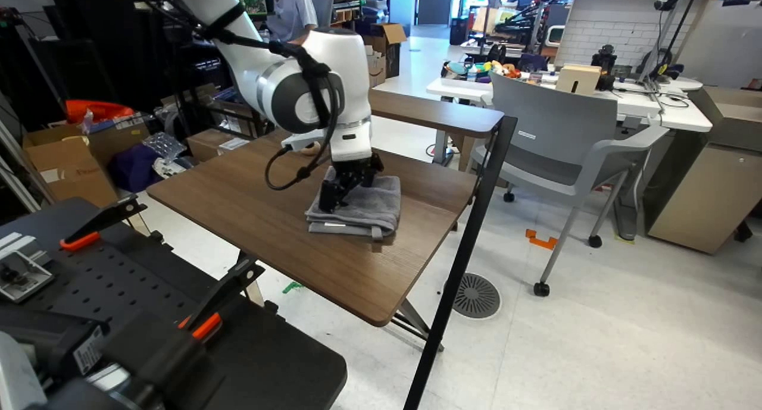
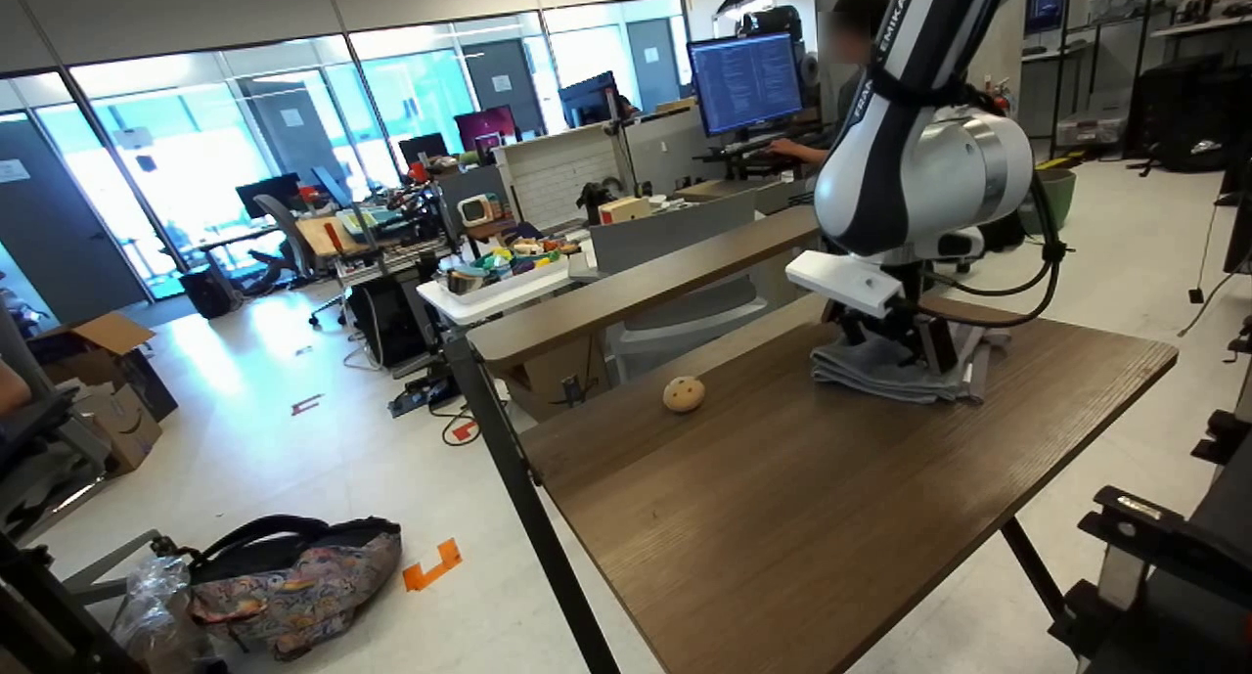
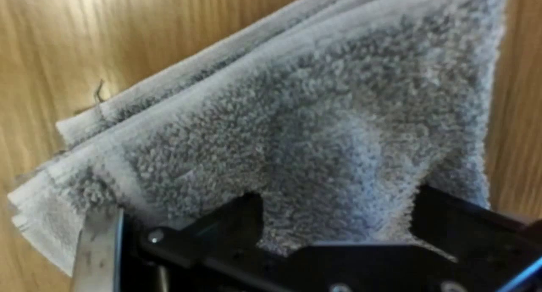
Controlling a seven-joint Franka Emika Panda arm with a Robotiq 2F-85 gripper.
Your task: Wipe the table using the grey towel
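Observation:
The grey towel (image 1: 381,205) lies folded in layers on the dark brown table (image 1: 268,199), and both exterior views show it under my arm. My gripper (image 3: 338,205) points down over it with jaws wide apart. In the wrist view the towel (image 3: 296,114) fills the gap between the black fingers (image 3: 243,215), its surface bulging slightly there, but nothing looks pinched. In an exterior view the gripper (image 2: 895,343) reaches down to the cloth, fingertips at or in its top; their exact contact is hard to see.
A small tan round lump (image 2: 684,393) sits on the table near the raised shelf (image 2: 646,288). A slanted black metal leg (image 1: 461,261) rises at one table end. A black bench (image 1: 268,356) with clamps stands close by, and a grey chair (image 1: 547,130) is beyond the leg.

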